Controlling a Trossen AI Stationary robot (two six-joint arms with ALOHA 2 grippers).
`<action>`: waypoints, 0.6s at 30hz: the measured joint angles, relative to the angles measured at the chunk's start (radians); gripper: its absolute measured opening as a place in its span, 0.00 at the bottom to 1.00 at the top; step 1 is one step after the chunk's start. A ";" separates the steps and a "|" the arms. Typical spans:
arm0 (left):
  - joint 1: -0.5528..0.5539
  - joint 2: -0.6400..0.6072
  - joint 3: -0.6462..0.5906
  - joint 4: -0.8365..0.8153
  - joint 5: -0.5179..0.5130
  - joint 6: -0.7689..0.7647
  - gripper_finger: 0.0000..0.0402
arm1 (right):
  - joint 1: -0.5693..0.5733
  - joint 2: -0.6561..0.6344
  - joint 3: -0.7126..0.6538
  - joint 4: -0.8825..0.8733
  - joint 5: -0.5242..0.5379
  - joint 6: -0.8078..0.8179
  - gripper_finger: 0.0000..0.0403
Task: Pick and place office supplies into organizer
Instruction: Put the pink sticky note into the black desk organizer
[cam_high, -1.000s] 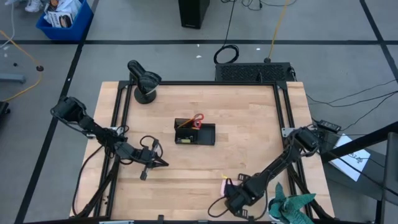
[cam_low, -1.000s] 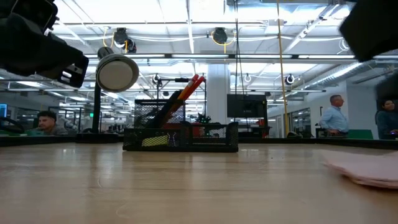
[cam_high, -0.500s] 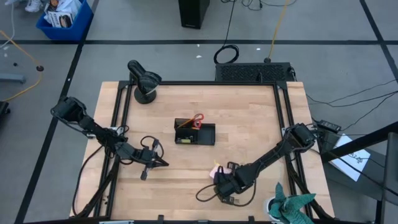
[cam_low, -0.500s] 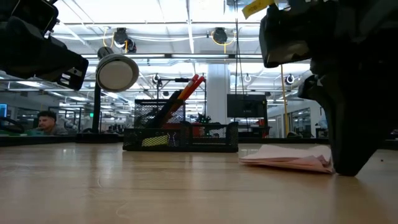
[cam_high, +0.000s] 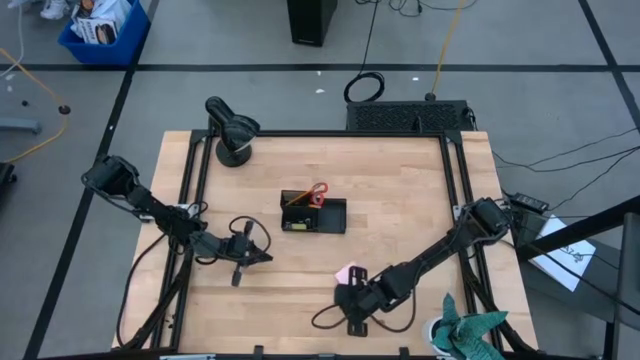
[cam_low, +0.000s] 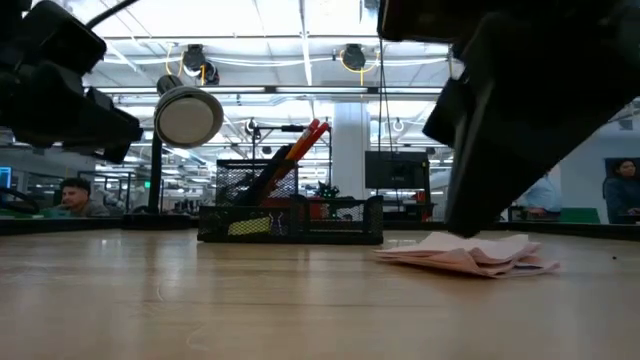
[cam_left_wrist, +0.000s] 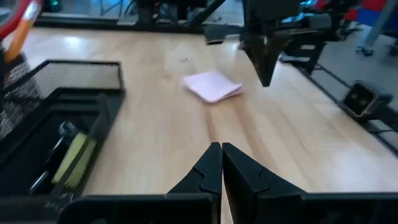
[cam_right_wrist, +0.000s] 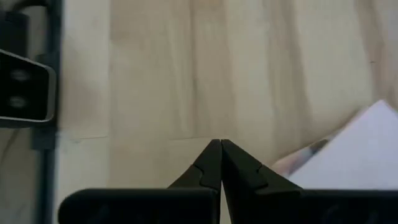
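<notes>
Now the closed, empty right gripper (cam_high: 347, 300) has shifted beside the pink sticky-note pad (cam_high: 348, 272), still flat on the table (cam_high: 400, 200)

You've got one black mesh organizer (cam_high: 314, 216), one pair of red-handled scissors (cam_high: 318, 192) and one orange pencil (cam_high: 297, 201) standing in it, one yellow piece (cam_left_wrist: 74, 163) in its tray. One pink sticky-note pad (cam_high: 349, 272) on the table. One black dome device (cam_high: 233, 130). One teal plant (cam_high: 468, 334). Two arms, so two grippers: left gripper (cam_high: 262, 257), right gripper (cam_high: 347, 293).
</notes>
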 joint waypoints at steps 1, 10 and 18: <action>0.000 0.000 0.000 -0.011 -0.008 -0.012 0.05 | -0.004 0.002 0.000 -0.005 0.001 -0.008 0.00; 0.000 0.000 0.000 -0.027 -0.010 -0.035 0.05 | -0.042 0.039 -0.007 -0.049 0.045 -0.022 0.00; -0.016 0.000 0.025 -0.216 0.065 -0.102 0.05 | -0.048 0.021 -0.009 -0.082 0.099 -0.084 0.00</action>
